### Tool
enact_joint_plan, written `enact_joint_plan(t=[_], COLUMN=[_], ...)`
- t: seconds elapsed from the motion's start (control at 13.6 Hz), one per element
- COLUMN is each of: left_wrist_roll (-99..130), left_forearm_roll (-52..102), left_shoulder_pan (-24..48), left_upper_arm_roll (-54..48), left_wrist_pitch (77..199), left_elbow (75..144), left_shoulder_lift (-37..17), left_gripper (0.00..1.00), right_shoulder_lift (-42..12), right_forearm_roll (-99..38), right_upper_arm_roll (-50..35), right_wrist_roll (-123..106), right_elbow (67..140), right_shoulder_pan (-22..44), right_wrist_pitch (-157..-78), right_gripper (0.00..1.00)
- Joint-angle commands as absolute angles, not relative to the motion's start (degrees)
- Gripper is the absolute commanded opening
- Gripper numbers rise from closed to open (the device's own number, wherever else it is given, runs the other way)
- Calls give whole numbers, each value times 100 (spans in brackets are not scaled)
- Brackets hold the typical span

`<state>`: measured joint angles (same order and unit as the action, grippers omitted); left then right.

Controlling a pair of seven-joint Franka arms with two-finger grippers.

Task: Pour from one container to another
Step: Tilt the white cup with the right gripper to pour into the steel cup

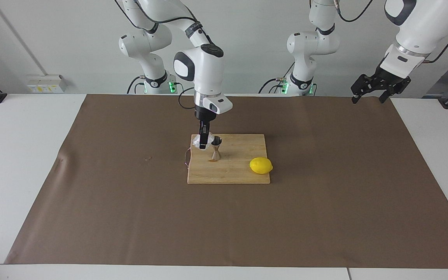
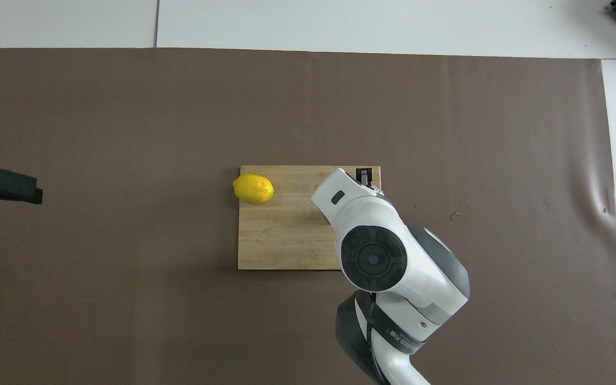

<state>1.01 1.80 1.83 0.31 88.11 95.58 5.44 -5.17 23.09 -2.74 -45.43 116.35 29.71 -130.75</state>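
Pinches the crinkled cup (image 1: 199, 141) in the right gripper (image 1: 204, 143), right beside the steel jigger (image 1: 216, 149).

Takes twelve o'clock as pointing away from the robots. Waits with the left gripper (image 1: 371, 93) spread wide and holding nothing, up over the brown mat (image 1: 325, 194) on the table, at the mat's 9 o'clock edge. Clamps the right gripper's fingers on the whitish cup over the cutting board (image 1: 239, 173), at 3 o'clock of the jigger's upper cone and level with it; cannot tell whether cup and rim touch. Leaves the jigger upright on the board, toward 3 o'clock from the board's middle. Hides the jigger under the right arm's wrist in the overhead view. Shows a lemon (image 1: 261, 165) at the board's 10 o'clock corner, well apart from the jigger.
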Motion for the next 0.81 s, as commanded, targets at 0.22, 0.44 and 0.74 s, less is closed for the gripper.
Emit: enact_joint_plan(t=[0.22, 0.44, 0.74], left_wrist_roll=[88, 88, 88], left_forearm_roll=[88, 88, 88], left_shoulder_pan=[141, 141, 141], left_upper_arm_roll=[-9, -9, -9], left_wrist_pitch=[8745, 8745, 8736], left_elbow=[9598, 9598, 9598], left_shoulder_lift=[633, 633, 633], left_gripper=[100, 100, 100], right_shoulder_lift=[-536, -536, -554], right_forearm_roll=[2820, 3084, 3339], right_upper_arm_roll=[-299, -299, -299], right_wrist_roll=[-4386, -4359, -4351], right_elbow=[11654, 11663, 11663], right_shoulder_pan=[3066, 3190, 3225], right_wrist_pitch=[-12903, -12762, -12700], right_gripper=[0, 0, 0])
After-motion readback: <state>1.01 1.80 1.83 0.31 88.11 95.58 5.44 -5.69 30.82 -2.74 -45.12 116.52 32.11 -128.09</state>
